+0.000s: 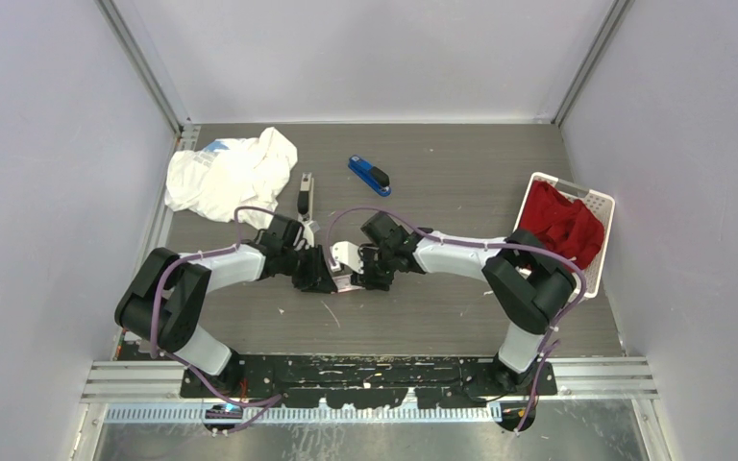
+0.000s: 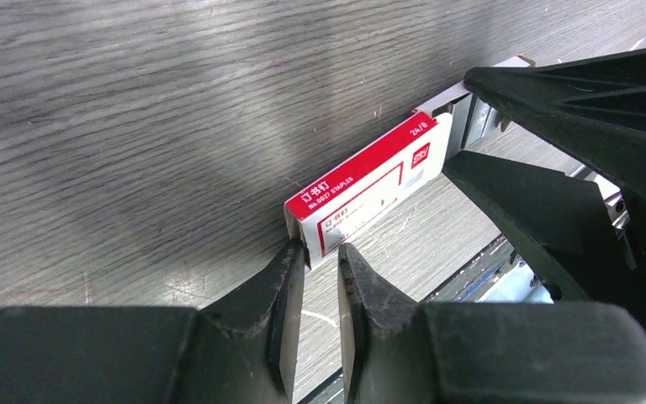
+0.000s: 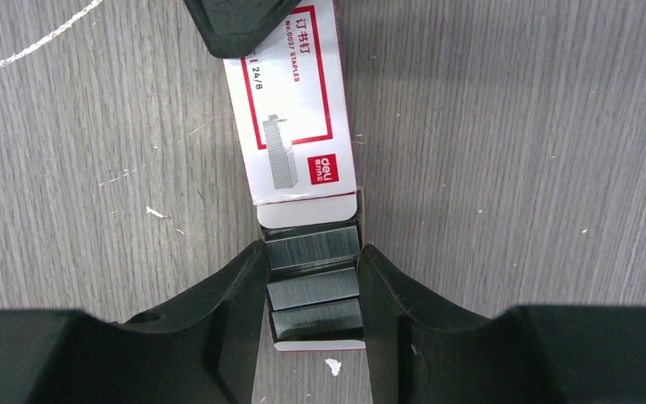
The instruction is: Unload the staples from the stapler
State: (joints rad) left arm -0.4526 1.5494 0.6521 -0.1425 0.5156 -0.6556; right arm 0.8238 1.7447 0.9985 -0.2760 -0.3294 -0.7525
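A small red-and-white staple box lies flat on the table between both grippers, its inner tray pulled out. Grey strips of staples lie side by side in the tray. My right gripper is shut on the tray's two sides. My left gripper pinches the box's other end with its jaws almost together. A blue stapler lies at the back centre. A black-and-silver stapler lies left of it. Both are apart from the grippers.
A crumpled white cloth lies at the back left. A white basket holding a red cloth stands at the right edge. Small white scraps lie on the wood-grain table near the box.
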